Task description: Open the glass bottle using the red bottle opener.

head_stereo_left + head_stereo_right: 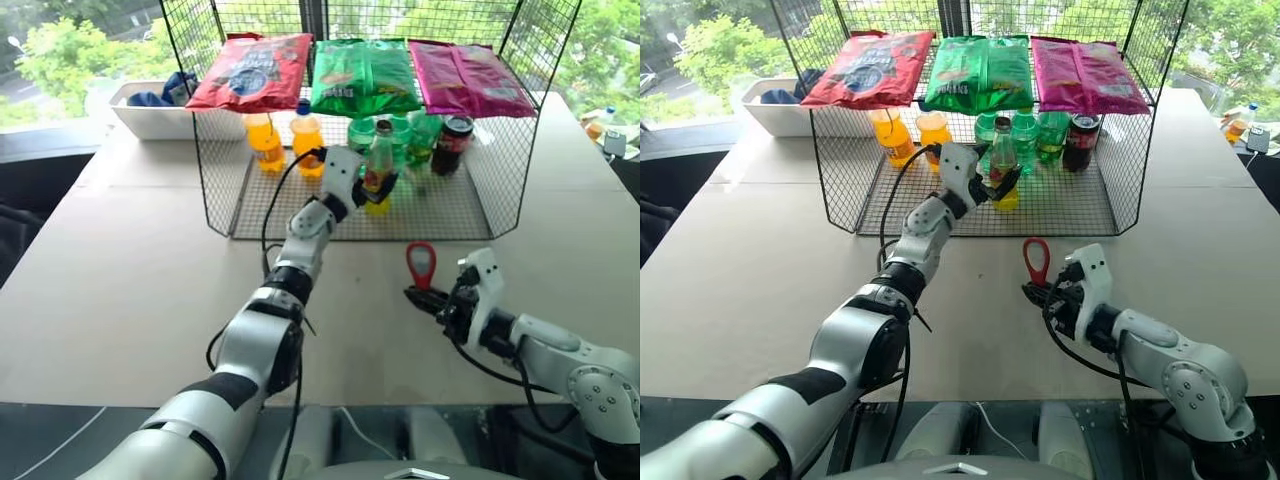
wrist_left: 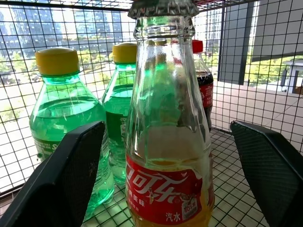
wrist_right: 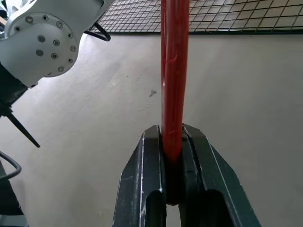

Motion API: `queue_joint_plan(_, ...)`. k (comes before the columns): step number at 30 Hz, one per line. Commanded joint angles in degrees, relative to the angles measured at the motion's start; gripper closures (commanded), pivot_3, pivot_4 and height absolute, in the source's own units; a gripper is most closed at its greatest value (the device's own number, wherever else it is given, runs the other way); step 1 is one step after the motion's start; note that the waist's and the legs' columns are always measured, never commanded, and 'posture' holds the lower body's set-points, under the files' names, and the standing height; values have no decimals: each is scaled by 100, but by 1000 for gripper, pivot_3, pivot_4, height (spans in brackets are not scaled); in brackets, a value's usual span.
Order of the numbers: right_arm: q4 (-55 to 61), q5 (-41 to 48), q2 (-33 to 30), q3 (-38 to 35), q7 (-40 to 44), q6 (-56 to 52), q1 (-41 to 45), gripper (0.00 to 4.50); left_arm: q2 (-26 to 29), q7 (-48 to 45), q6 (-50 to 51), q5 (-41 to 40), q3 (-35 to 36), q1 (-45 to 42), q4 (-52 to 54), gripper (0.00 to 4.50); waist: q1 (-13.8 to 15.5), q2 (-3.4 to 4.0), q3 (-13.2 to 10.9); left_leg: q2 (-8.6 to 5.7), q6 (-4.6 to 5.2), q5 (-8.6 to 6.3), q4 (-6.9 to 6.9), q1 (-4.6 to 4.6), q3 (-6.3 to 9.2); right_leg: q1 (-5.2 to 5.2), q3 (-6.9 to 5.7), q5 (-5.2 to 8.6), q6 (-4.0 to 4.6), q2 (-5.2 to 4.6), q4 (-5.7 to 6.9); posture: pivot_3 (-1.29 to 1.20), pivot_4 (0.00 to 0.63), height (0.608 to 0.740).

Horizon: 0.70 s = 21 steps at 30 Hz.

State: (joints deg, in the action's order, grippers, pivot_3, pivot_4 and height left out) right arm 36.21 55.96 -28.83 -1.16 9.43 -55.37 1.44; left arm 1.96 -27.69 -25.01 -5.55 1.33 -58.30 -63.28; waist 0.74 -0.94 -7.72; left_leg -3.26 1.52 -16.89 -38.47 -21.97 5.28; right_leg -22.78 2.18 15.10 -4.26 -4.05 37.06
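The glass bottle [image 1: 379,168] stands in the wire rack [image 1: 470,205] on the worktop [image 1: 130,270], between the spread fingers [image 2: 61,179] of the left hand [image 1: 368,185], which has not clasped it. The right hand [image 1: 432,300], nearer, is clenched on the red bottle opener [image 1: 421,263], loop upward.

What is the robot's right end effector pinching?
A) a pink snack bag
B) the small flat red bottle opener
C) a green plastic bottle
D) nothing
B: the right end effector has its two black fingers closed tight on the handle of the small flat red bottle opener, loop head pointing up.
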Motion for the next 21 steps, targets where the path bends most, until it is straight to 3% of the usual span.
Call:
queue_joint_plan(1,259,-919,-10,28,-99,703,169,4500,-138,132,57,220,-60,-399,-387,100,-9,-2,-1,-4,0,0,-1,1,0,1,0,0,0,0,1,0,150,740)
queue_joint_plan(14,-164,-2885,467,-70,-173,2428,602,4500,-259,418,400,401,82,-816,-907,100,-20,-4,-2,-18,-1,1,-2,2,3,-1,1,1,-2,-2,8,0,150,740)
queue_joint_plan(17,-249,-3057,532,-45,-119,2550,633,4500,-253,564,425,466,84,-856,-942,895,-18,-4,-2,-18,-1,1,-5,4,2,-1,1,1,-2,-1,12,0,150,740)
queue_joint_plan(19,-273,-3137,585,-25,-74,2605,634,4500,-248,677,459,533,72,-879,-969,1797,-19,-4,-2,-19,-1,1,-3,4,3,-1,0,1,-2,-1,12,0,150,740)
queue_joint_plan(21,-284,-3205,633,-17,-25,2624,634,4500,-242,805,486,595,64,-898,-994,1888,-25,-4,-2,-19,-1,1,-3,3,2,-2,1,1,-2,-1,12,0,150,740)
